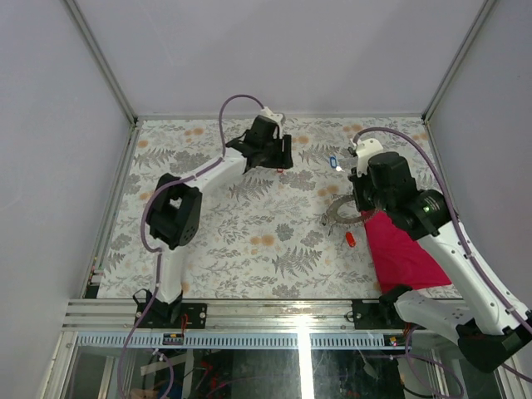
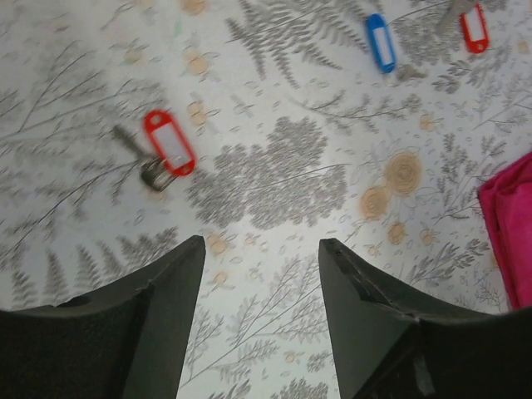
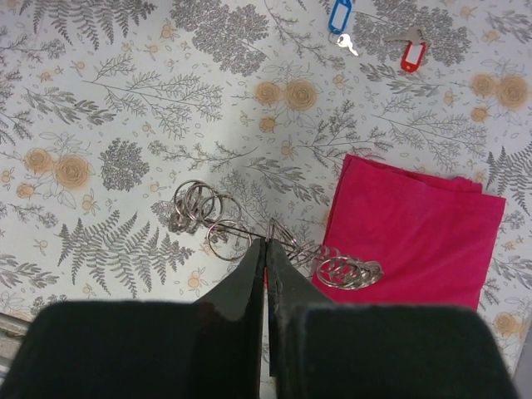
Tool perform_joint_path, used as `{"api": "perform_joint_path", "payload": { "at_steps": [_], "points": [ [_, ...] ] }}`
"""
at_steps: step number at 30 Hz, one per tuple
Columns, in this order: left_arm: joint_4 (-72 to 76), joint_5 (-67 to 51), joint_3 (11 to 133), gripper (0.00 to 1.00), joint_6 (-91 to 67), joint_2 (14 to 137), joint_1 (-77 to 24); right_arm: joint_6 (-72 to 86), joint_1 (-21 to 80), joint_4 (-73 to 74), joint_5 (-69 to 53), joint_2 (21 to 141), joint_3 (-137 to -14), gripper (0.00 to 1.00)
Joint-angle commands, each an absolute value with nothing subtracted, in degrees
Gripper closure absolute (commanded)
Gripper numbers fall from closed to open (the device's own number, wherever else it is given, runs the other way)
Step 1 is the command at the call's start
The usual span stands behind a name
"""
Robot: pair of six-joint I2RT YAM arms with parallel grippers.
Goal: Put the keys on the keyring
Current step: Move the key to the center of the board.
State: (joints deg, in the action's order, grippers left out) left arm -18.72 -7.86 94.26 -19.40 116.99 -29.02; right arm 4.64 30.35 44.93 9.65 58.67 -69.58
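The keyring [image 3: 218, 218], a large ring strung with small metal rings, is held in the air, partly in front of the red cloth [image 3: 416, 233]; it also shows in the top view [image 1: 337, 213]. My right gripper [image 3: 266, 243] is shut, its tips pinching the edge of the large ring. A blue key tag [image 3: 339, 15] and a red key tag [image 3: 411, 56] lie far ahead of it. Another red key tag [image 1: 350, 238] lies just near of the ring. My left gripper [image 2: 262, 249] is open and empty above the cloth-patterned table, with a red key tag [image 2: 169, 143] ahead to the left, a blue one [image 2: 381, 41] and a red one [image 2: 475, 27] farther right.
The red cloth [image 1: 403, 249] lies under the right arm near the table's front right. The table [image 1: 249, 249] has a fern-patterned cover, metal rails at the sides and grey walls around it.
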Motion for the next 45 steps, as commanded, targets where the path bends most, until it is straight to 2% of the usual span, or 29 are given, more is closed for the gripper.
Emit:
{"api": "perform_joint_path", "payload": {
  "at_steps": [1,12,20,26,45],
  "points": [
    [-15.1,-6.61,102.22,0.42,-14.99,120.91,-32.89,5.13,30.17,43.03,14.71,53.43,-71.97,1.0],
    [-7.21,-5.42,118.32,0.39,-3.07,135.21,-40.59,4.55,30.22,38.41,19.83,41.25,-72.82,1.0],
    [-0.42,-6.5,126.27,0.33,0.92,144.11,-41.57,4.36,30.23,40.59,20.95,40.48,-76.75,1.0],
    [-2.47,-4.51,137.48,0.32,0.13,151.99,-41.53,6.09,30.21,41.17,20.04,40.2,-76.6,1.0],
    [-8.42,-2.51,142.42,0.38,0.31,157.44,-41.88,6.74,30.19,40.52,15.95,41.31,-74.48,1.0]
  ]
}}
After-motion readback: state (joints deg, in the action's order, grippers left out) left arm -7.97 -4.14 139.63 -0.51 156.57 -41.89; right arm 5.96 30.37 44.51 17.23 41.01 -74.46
